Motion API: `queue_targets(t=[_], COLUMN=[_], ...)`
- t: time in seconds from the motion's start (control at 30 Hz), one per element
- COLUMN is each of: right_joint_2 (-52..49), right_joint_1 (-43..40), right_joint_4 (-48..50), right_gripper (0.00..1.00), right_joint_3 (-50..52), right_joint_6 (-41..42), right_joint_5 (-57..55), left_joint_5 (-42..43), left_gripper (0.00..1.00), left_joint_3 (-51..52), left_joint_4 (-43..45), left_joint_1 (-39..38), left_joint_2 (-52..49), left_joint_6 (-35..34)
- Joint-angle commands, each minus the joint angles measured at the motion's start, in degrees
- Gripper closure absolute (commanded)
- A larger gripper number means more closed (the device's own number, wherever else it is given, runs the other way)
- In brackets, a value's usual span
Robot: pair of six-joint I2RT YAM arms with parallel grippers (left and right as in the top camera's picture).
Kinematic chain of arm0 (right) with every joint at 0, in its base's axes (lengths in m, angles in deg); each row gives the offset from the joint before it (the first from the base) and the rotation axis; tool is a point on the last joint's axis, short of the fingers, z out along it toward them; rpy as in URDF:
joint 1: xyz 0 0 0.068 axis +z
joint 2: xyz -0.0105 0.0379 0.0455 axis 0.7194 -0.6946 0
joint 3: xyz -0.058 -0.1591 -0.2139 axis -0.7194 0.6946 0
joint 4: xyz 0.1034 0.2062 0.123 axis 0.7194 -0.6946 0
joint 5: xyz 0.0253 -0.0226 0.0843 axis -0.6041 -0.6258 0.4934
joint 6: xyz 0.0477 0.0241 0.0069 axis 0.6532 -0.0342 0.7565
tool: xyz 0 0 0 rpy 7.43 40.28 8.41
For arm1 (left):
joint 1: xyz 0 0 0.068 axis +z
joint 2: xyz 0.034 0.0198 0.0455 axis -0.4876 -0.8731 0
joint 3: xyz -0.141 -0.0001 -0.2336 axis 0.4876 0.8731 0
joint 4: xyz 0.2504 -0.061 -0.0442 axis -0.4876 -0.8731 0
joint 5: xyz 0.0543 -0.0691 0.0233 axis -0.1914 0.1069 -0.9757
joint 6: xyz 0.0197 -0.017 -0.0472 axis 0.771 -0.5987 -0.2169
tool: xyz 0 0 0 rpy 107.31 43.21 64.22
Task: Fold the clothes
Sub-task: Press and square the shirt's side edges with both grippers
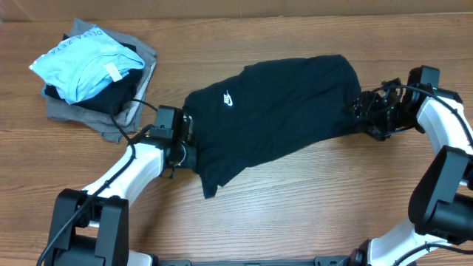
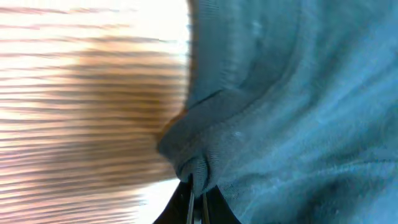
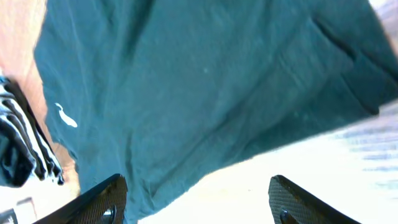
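Observation:
The black T-shirt (image 1: 277, 111) lies folded lengthwise across the middle of the table, its white swoosh logo (image 1: 228, 98) facing up. My left gripper (image 1: 188, 140) is at its left end, shut on a pinch of the shirt's edge (image 2: 198, 169). My right gripper (image 1: 362, 114) is at the shirt's right end, open and empty, its fingers (image 3: 196, 202) wide apart over the fabric's edge.
A stack of folded clothes stands at the back left: a light blue garment with lettering (image 1: 85, 63) on a dark one and a grey one (image 1: 70, 111). The wooden table (image 1: 310, 199) shows bare in front of the shirt.

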Motion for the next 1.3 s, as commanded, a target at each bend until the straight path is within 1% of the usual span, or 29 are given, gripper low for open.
queue_targets(t=[0.0, 0.07, 0.1, 0.13, 0.17, 0.27, 0.33, 0.37, 0.43, 0.47, 0.5, 0.53, 0.57, 0.67, 0.7, 0.77, 0.8, 0.83, 0.87, 0.93, 0.97, 1.03, 1.13, 1.17, 1.2, 1.27], right_joint_2=[2.1, 2.0, 2.0, 2.0, 2.0, 2.0, 2.0, 2.0, 2.0, 2.0, 2.0, 2.0, 2.0, 2.0, 2.0, 2.0, 2.0, 2.0, 2.0, 2.0, 2.1, 2.8, 5.3, 6.8, 8.2, 10.7], right_joint_1=[0.3, 0.3, 0.3, 0.3, 0.4, 0.9, 1.6, 2.1, 3.2, 3.8, 4.6, 5.4, 6.3, 8.0, 8.2, 8.2, 8.1, 8.0, 7.9, 7.6, 7.3, 6.8, 6.6, 6.6, 6.8, 7.2], right_joint_4=[-2.1, -3.6, -4.2, -5.2, -5.7, -6.9, -7.0, -6.7, -5.5, -4.9, -4.2, -3.6, -2.6, 1.8, 5.7, 9.2, 10.4, 11.2, 11.5, 10.5, 8.3, 2.3, -8.9, -12.5, -14.7, -16.9], right_gripper=[0.23, 0.23, 0.23, 0.23, 0.23, 0.23, 0.23, 0.23, 0.24, 0.28, 0.31, 0.34, 0.34, 0.35, 0.41, 0.43, 0.47, 0.57, 0.70, 0.88, 0.93, 0.96, 0.96, 0.91, 0.83, 0.59], right_joint_3=[-0.3, -0.1, 0.1, 0.6, 0.9, 2.1, 3.4, 4.2, 5.9, 6.7, 7.6, 8.6, 9.9, 13.1, 14.8, 16.0, 16.2, 16.2, 16.0, 15.2, 14.3, 12.1, 8.8, 8.3, 8.2, 8.2], right_joint_6=[-2.0, -1.9, -1.9, -1.9, -1.9, -1.9, -1.9, -2.0, -2.0, -2.0, -1.9, -1.9, -1.1, 3.5, 6.0, 6.6, 7.1, 7.4, 7.4, 7.4, 7.3, 6.5, 5.9, 5.9, 5.9, 6.2], right_joint_5=[-1.4, -3.3, -3.8, -4.4, -4.5, -4.5, -4.5, -4.5, -4.5, -4.5, -4.5, -4.8, -6.1, -12.1, -14.9, -14.9, -14.9, -14.9, -14.8, -14.7, -14.7, -14.8, -16.5, -17.0, -17.7, -20.2], left_joint_5=[-6.5, -5.2, -4.0, -2.5, -1.9, 1.7, 4.0, 4.7, 5.2, 5.2, 5.1, 5.1, 5.1, 5.2, 5.2, 5.2, 5.4, 6.5, 7.9, 9.7, 10.4, 10.7, 10.8, 11.1, 11.1, 11.1], left_gripper=[0.96, 0.96, 0.95, 0.91, 0.90, 0.91, 0.87, 0.82, 0.61, 0.52, 0.46, 0.41, 0.39, 0.38, 0.39, 0.40, 0.40, 0.41, 0.42, 0.43, 0.43, 0.43, 0.43, 0.43, 0.43, 0.43], left_joint_3=[-3.3, -5.4, -6.9, -8.6, -9.4, -13.0, -15.4, -16.7, -18.5, -19.3, -19.9, -20.4, -20.7, -20.8, -20.8, -20.8, -20.8, -20.8, -20.7, -20.5, -20.0, -18.4, -14.6, -13.0, -11.8, -9.4], left_joint_4=[0.3, 0.7, 1.1, 1.6, 1.6, 1.4, 0.5, -0.6, -3.0, -4.6, -6.3, -8.3, -10.2, -14.8, -17.6, -20.5, -22.0, -23.4, -24.8, -27.2, -28.5, -29.7, -29.6, -29.3, -29.1, -28.6], left_joint_1=[4.9, 7.2, 8.5, 9.9, 10.5, 12.1, 12.4, 12.4, 12.4, 12.4, 12.3, 12.3, 12.4, 12.4, 12.4, 12.3, 12.3, 12.2, 12.2, 11.9, 11.6, 10.5, 8.2, 7.2, 6.3, 4.5], left_joint_2=[-0.1, -0.1, -0.1, -0.1, -0.1, -0.1, -0.1, -0.1, -0.1, -0.1, -0.1, -0.1, -0.1, -0.1, -0.1, -0.1, -0.1, -0.1, -0.1, -0.1, -0.1, -0.1, -0.1, -0.1, -0.1, -0.1], left_joint_6=[-3.3, -3.5, -3.5, -3.4, -3.5, -2.3, -1.0, -0.9, -0.9, -0.9, -0.9, -0.9, -0.9, -0.9, -0.4, 0.4, 0.7, 2.0, 3.7, 5.5, 6.1, 7.0, 7.1, 7.1, 7.1, 7.1])
